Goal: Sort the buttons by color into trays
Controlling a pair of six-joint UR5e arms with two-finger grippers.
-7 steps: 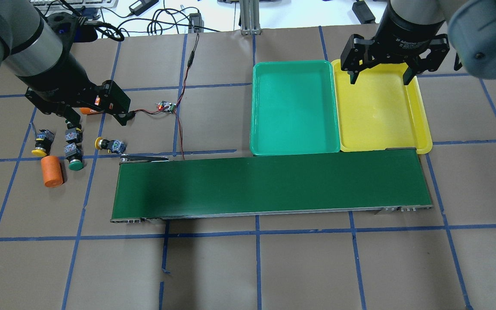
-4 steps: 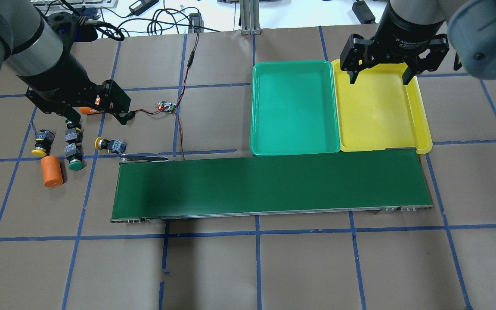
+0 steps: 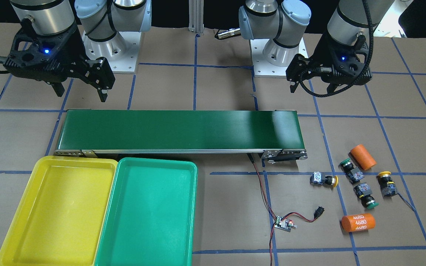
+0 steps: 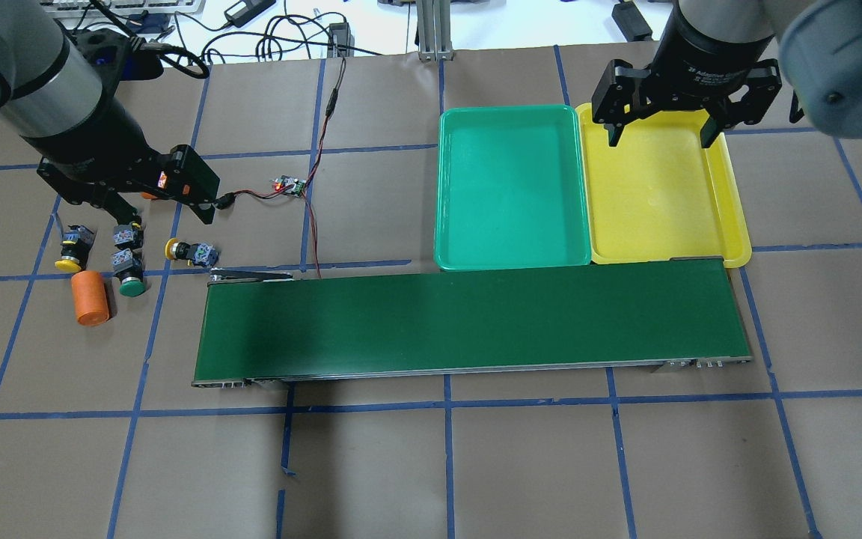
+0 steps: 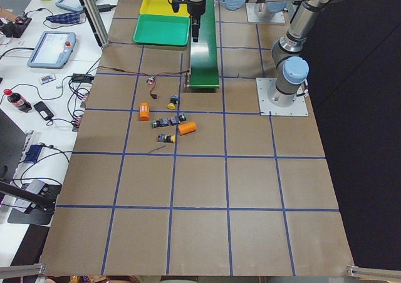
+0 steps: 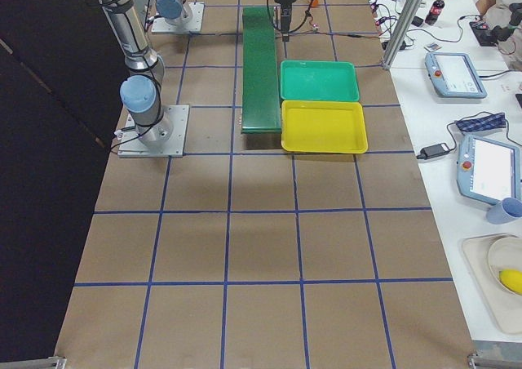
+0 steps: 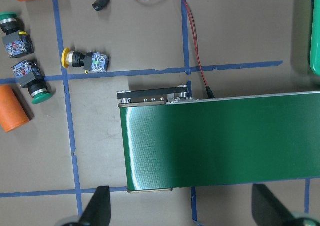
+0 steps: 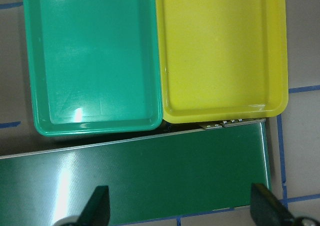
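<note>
- You have 0 of 4 sorted: the yellow tray (image 4: 663, 202) and the green tray (image 4: 509, 195) both hold nothing.
- All 4 buttons lie loose on the counter (image 4: 371, 464), just off the left end of the conveyor belt (image 4: 476, 322).
- A yellow button (image 4: 191, 252) lies nearest the belt and a second yellow button (image 4: 72, 247) farthest out. A green button (image 4: 126, 271) and a second green button (image 4: 128, 235) lie between them.
- Your left pincer (image 4: 164, 213) is spread wide and grips nothing. It hangs high near that belt end, touching no button; its wrist view puts them off to one side.
- Your right pincer (image 4: 661, 138) is also spread and empty, high above the belt's tray end.
- By my reading, all 4 picks remain: 2 yellow, 2 green.
</note>
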